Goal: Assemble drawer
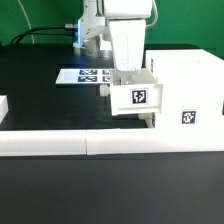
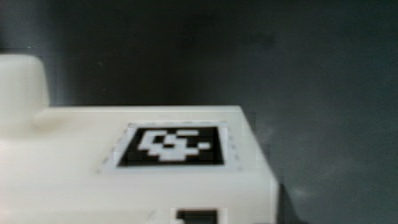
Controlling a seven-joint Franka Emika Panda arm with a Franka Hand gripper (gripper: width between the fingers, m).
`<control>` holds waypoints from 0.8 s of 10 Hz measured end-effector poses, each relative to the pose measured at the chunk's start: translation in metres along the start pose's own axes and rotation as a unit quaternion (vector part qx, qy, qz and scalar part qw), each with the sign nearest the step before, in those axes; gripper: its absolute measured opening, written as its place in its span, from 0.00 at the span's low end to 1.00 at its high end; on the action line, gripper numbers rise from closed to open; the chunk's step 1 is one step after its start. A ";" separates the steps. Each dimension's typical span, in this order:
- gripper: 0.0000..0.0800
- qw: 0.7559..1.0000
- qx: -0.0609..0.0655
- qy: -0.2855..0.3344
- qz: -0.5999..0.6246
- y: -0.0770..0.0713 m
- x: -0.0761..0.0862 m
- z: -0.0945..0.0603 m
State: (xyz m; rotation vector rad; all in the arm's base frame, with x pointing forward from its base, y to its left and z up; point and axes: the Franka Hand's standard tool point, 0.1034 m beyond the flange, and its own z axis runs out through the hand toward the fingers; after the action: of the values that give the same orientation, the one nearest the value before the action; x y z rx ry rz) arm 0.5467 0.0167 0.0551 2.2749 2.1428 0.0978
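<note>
The white housing [image 1: 182, 92] is sitting upright on the black counter, tall and boxy, showing a square black-and-white tag low on its front. One small white tray [image 1: 135, 97] is hanging right against the housing's side, on the exterior view's left of it, tag facing the camera. Up close, the tray's [image 2: 151, 160] knob side is showing another tag. Can't tell if it's slotted in.

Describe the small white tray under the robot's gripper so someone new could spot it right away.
Find the tall white housing at the exterior view's right on the black table. Against its left side sits the small tray, under the arm. Its tag faces front, and it is far smaller than the housing.
</note>
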 end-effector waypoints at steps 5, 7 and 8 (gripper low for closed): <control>0.05 1.000 0.000 0.000 0.000 0.000 0.000 0.000; 0.05 1.000 -0.004 -0.007 -0.028 0.002 -0.003 -0.001; 0.05 0.999 -0.006 -0.012 -0.041 0.003 -0.002 -0.001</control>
State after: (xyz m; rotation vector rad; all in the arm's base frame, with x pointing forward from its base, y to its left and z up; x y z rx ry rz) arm 0.5492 0.0142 0.0562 2.1673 2.2151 0.0813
